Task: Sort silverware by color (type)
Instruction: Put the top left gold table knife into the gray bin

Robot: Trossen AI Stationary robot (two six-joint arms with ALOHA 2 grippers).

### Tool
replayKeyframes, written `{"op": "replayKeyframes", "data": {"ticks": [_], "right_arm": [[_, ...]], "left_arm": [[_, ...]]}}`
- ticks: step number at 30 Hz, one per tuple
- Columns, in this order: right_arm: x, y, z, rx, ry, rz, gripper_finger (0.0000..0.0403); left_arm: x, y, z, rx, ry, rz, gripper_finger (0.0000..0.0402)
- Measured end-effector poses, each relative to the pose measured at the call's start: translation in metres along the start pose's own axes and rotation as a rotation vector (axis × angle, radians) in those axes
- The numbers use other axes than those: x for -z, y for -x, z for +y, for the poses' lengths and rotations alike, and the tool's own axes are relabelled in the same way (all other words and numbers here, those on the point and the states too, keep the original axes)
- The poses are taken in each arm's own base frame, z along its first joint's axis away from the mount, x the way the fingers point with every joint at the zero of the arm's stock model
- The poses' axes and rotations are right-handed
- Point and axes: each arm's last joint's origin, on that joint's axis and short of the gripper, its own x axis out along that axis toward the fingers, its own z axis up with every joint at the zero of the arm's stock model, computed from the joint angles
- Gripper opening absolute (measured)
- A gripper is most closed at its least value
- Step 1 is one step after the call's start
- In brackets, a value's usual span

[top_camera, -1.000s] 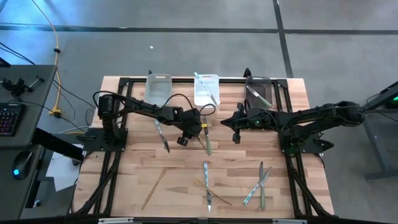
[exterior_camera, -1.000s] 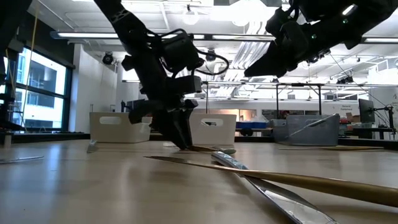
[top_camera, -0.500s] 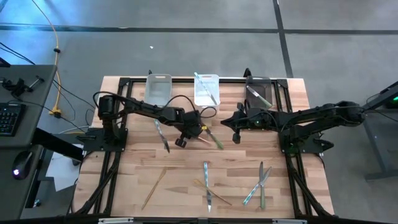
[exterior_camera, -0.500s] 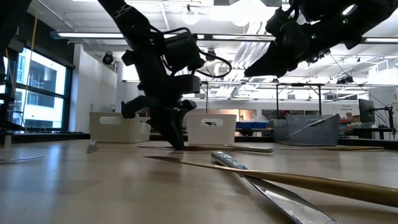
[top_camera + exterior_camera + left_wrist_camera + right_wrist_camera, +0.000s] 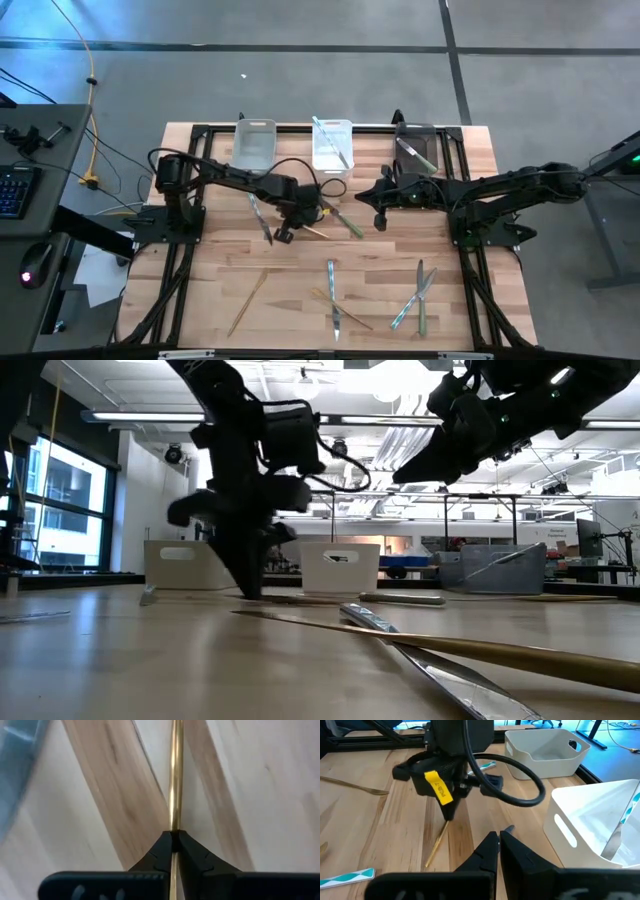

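Observation:
A slim gold piece of silverware (image 5: 174, 775) lies on the table near its middle, with my left gripper (image 5: 284, 234) shut on it; it also shows in the right wrist view, gold piece (image 5: 435, 847). A green piece (image 5: 349, 223) lies just right of it, and a teal knife (image 5: 260, 218) just left. My right gripper (image 5: 379, 218) hangs shut above the table right of centre, holding nothing. More gold, teal and green pieces (image 5: 335, 300) lie toward the near edge. My left gripper pinches the gold piece's thin shaft (image 5: 174, 827) between its two fingertips (image 5: 448, 815). The fingers come from above, pointing down at a slant. The shaft runs straight on out of the gap. The piece lies flat on the wood.
Three bins stand along the far edge: an empty white bin (image 5: 255, 142), a white bin (image 5: 333, 146) with a teal piece in it, and a dark bin (image 5: 417, 146) with a green piece. Bare wood lies at the table's left and right sides.
My left gripper has shut on the gold piece and gone a little toward the table's left and near edges. The green piece beside it has swung from lying near-to-far into a slant and now lies slightly farther right.

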Motion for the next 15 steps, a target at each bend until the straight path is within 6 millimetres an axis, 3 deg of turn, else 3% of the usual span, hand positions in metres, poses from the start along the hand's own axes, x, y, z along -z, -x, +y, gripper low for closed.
{"op": "replayKeyframes", "data": {"ticks": [5, 15], "right_arm": [[0.000, 0.000, 0.000, -0.001, 0.000, 0.001, 0.0001], [0.000, 0.000, 0.000, -0.002, 0.000, 0.001, 0.0001]], "left_arm": [[-0.002, 0.017, -0.002, -0.013, 0.042, -0.033, 0.0001], [-0.002, 0.020, 0.001, -0.020, 0.123, -0.050, 0.0001]]}}
